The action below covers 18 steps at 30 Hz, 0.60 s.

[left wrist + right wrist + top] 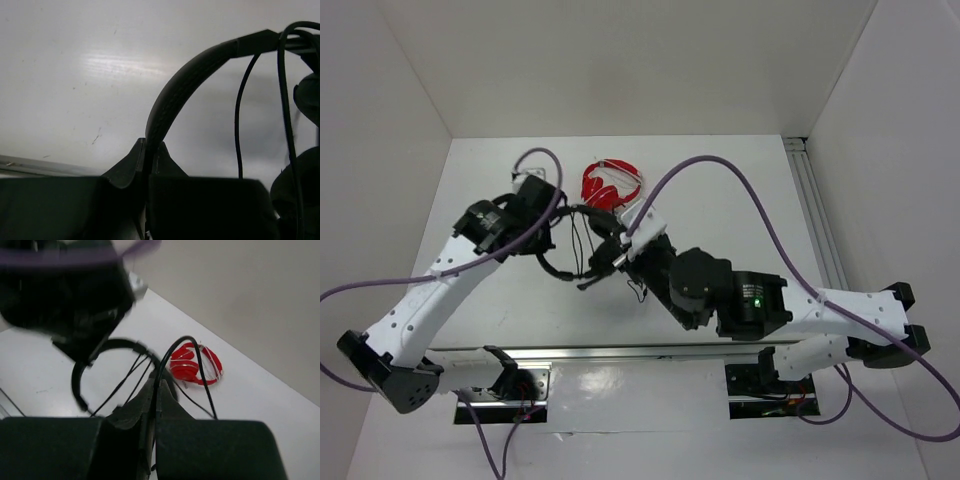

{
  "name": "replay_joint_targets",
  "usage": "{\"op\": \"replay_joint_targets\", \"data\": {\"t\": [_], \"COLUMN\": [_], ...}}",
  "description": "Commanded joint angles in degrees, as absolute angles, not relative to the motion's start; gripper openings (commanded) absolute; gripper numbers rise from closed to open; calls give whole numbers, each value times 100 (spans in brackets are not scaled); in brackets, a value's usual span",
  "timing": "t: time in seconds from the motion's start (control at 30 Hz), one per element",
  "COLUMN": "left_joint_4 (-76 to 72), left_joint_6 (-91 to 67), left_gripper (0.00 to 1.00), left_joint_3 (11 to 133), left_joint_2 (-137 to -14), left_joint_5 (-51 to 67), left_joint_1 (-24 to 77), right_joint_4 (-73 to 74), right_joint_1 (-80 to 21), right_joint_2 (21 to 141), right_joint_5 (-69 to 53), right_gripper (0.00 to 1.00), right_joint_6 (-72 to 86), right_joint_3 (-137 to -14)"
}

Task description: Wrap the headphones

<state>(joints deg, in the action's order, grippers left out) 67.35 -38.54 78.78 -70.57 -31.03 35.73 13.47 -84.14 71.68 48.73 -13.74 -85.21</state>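
Note:
The black headphones (570, 250) hang above the table's middle, between both arms. My left gripper (552, 222) is shut on the thin headband (175, 95), which arches up and right from the jaws in the left wrist view. My right gripper (620, 248) is shut on the thin black cable (165, 360); the cable loops up from the jaws and falls to the right. Several cable strands (239, 125) hang across the headband. The headband ring (80, 375) shows in the right wrist view under the left gripper's body. The earcups are mostly hidden.
Red headphones (610, 183) lie on the white table behind the grippers, also seen in the right wrist view (192, 365). A metal rail (620, 352) runs along the near edge and another (815, 215) along the right side. White walls enclose the table.

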Motion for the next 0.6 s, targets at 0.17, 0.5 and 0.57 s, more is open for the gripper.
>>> {"op": "replay_joint_targets", "data": {"t": [0.17, 0.5, 0.57], "left_joint_4": [5985, 5555, 5494], "left_joint_6": [-3096, -3390, -3655], "left_gripper": [0, 0, 0], "left_joint_3": [9544, 9457, 9343], "left_joint_2": [-6864, -7119, -6997], "left_joint_5": [356, 3051, 2701], "left_joint_1": [1628, 238, 54], "right_joint_4": [1002, 1214, 1117], "right_joint_1": [-8370, -6776, -6916], "right_joint_2": [6320, 5713, 5652], "right_joint_5": [5827, 3745, 3517], "right_gripper": [0, 0, 0], "right_joint_6": [-994, -203, -19], "right_joint_3": [-6944, -6285, -6144]}}
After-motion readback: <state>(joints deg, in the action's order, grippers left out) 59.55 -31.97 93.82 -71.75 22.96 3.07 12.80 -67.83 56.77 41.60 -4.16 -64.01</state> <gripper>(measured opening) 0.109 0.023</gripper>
